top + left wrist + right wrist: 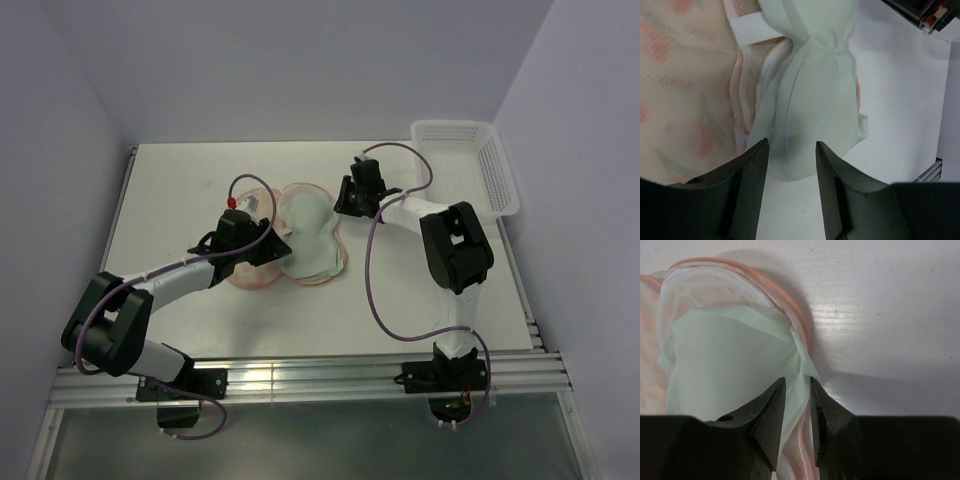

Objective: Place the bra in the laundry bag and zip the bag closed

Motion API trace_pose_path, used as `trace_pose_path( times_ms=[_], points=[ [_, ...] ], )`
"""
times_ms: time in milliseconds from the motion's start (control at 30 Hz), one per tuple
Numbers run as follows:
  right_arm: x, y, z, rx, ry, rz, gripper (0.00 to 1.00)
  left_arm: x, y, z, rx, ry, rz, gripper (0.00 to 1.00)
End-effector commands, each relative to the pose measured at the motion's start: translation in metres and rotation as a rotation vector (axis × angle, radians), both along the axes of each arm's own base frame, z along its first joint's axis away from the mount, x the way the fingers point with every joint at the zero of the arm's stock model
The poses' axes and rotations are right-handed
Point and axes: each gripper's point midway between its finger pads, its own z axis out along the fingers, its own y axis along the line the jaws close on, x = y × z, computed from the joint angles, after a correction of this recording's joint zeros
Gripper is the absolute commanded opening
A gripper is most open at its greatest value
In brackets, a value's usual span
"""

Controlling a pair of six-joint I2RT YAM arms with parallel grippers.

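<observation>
The laundry bag [252, 278] lies opened flat near the middle of the bench [180, 180], its two halves side by side. The pale mint bra [312, 240] rests in the right-hand half, and one end spills over the rim toward the near edge. The left gripper [790, 147] is over the bag's middle with its jaws standing apart, the bra's near end lying between the fingertips. The right gripper [795, 382] is at the bag's right rim with its jaws a little apart, at the bra's edge but not pinching it. A white perforated basket [500, 170] sits at the far right corner.
</observation>
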Motion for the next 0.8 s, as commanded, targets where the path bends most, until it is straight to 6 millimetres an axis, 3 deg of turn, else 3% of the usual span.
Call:
trace_pose_path(
  times_ms=[0,133,267,367,433,533,600,767],
  points=[
    [0.014,0.000,0.011,-0.011,-0.038,-0.013,0.34,-0.002,0.004,-0.001,0.048,-0.011,-0.017,0.48],
    [0.015,-0.003,0.006,-0.024,-0.030,-0.023,0.45,-0.003,0.015,-0.004,0.128,-0.019,0.015,0.49],
    [0.016,-0.003,0.005,-0.033,-0.034,-0.023,0.46,-0.006,0.012,-0.008,0.129,-0.008,0.001,0.51],
    [0.015,-0.001,0.000,-0.026,-0.016,-0.016,0.37,-0.006,0.004,-0.010,0.096,-0.002,-0.021,0.49],
    [0.014,0.001,0.000,-0.018,-0.019,-0.013,0.20,-0.003,0.002,-0.009,0.086,-0.007,-0.021,0.48],
    [0.014,0.003,0.003,-0.014,-0.026,-0.008,0.08,-0.002,-0.001,-0.005,0.062,-0.022,-0.023,0.44],
    [0.015,0.006,0.006,-0.013,-0.036,-0.001,0.00,-0.002,-0.002,-0.004,0.055,-0.024,-0.025,0.34],
    [0.015,0.020,0.026,0.055,-0.095,0.033,0.00,-0.007,-0.006,-0.010,0.041,-0.004,-0.043,0.13]
  ],
)
